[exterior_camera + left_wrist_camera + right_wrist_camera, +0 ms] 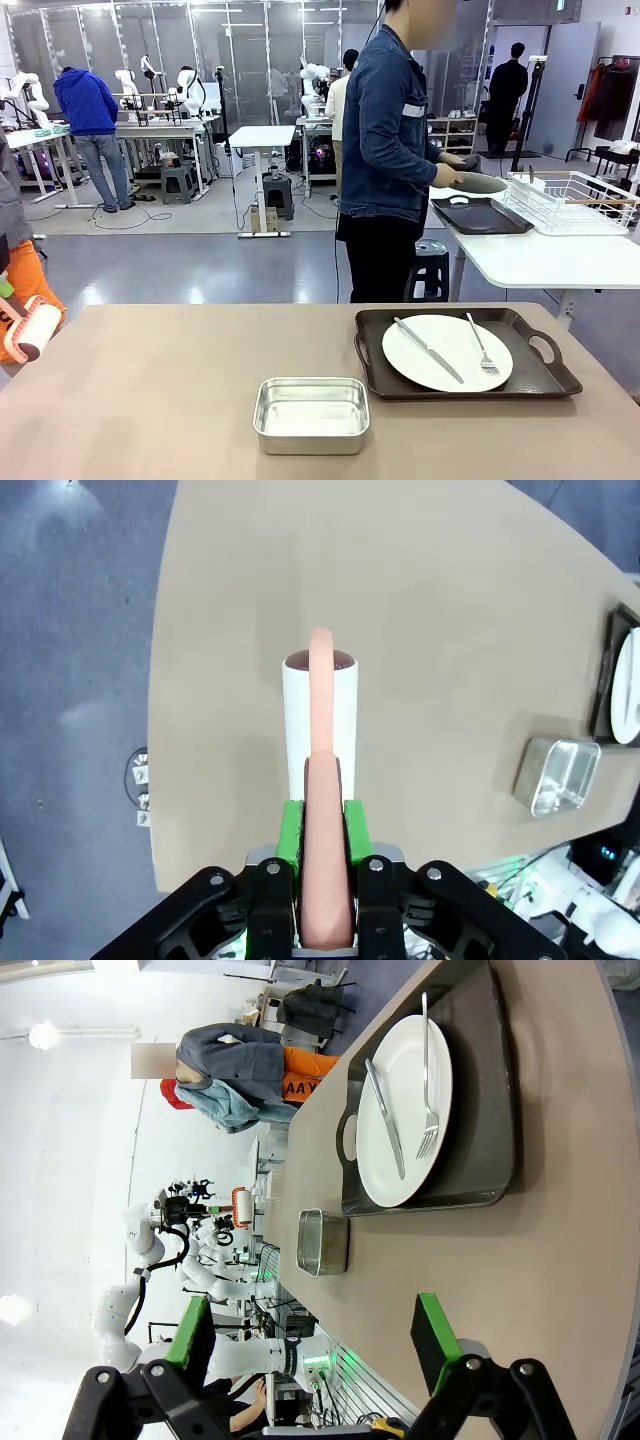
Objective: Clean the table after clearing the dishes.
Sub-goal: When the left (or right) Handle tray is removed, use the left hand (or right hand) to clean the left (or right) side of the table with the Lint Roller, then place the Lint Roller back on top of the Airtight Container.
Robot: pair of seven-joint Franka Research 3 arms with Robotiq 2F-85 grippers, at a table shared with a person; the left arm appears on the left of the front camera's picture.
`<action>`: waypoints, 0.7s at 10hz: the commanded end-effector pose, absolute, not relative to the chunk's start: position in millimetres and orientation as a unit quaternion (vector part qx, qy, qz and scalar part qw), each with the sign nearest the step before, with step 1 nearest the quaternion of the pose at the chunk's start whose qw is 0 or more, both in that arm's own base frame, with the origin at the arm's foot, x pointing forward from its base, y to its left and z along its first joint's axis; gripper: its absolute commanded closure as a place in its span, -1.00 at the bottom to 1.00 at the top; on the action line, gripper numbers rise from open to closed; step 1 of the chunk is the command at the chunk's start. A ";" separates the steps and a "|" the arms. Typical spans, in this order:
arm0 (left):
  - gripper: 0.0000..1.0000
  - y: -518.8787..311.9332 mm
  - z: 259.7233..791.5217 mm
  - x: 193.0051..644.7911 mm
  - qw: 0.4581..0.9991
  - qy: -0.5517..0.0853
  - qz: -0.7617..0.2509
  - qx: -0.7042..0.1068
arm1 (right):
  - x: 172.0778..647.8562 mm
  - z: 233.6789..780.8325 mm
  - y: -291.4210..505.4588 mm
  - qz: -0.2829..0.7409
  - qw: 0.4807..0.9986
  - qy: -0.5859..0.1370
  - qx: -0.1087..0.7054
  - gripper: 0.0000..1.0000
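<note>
Left end effector [322,825] clamped on roller [300,720] | right end effector [313,1330] apart | table [150,400]: one plate [450,340], one pan [311,412]

Dark capital letters stood on an orange garment [306,1080] worn by a person in the right wrist view; turned sideways with the picture, they read roughly "AAY", and the folds of a grey jacket hid whatever came before or after them; a small round sticker [140,777] on the grey floor [70,630] in the left wrist view bore dark print too small to read; a green sign [560,5] high on the far wall in the front view was likewise too small to make out.
</note>
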State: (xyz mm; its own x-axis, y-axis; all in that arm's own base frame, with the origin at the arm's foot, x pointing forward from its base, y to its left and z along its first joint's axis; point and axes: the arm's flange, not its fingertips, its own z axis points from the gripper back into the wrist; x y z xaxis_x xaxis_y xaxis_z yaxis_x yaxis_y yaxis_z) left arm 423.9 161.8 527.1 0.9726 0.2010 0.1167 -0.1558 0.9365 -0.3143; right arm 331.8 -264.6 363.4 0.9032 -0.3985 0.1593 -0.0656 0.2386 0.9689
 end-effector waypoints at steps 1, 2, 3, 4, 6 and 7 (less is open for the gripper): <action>0.59 162.7 530.1 424.3 0.982 -0.079 0.083 -0.151 | 330.9 366.5 -264.1 -0.110 0.763 -0.192 0.608 -1.00; 0.59 162.7 530.1 424.3 0.982 -0.079 0.083 -0.151 | 330.9 366.5 -264.1 -0.110 0.763 -0.192 0.608 -1.00; 0.59 162.7 530.1 424.3 0.982 -0.079 0.083 -0.151 | 330.9 366.5 -264.1 -0.110 0.763 -0.192 0.608 -1.00; 0.59 162.7 530.1 424.3 0.982 -0.079 0.083 -0.151 | 330.9 366.5 -264.1 -0.110 0.763 -0.192 0.608 -1.00; 0.59 162.7 530.1 424.3 0.982 -0.079 0.083 -0.151 | 330.9 366.5 -264.1 -0.110 0.763 -0.192 0.608 -1.00; 0.59 162.7 530.1 424.3 0.982 -0.079 0.083 -0.151 | 330.9 366.5 -264.1 -0.110 0.763 -0.192 0.608 -1.00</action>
State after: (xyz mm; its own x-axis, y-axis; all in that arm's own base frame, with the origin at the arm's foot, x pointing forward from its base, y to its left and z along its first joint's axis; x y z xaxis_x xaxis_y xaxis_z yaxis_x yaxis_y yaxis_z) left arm 424.8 161.0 527.2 0.9731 0.1983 0.1169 -0.1530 0.9367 -0.3150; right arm 331.8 -264.6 363.4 0.9032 -0.3985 0.1593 -0.0656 0.2386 0.9689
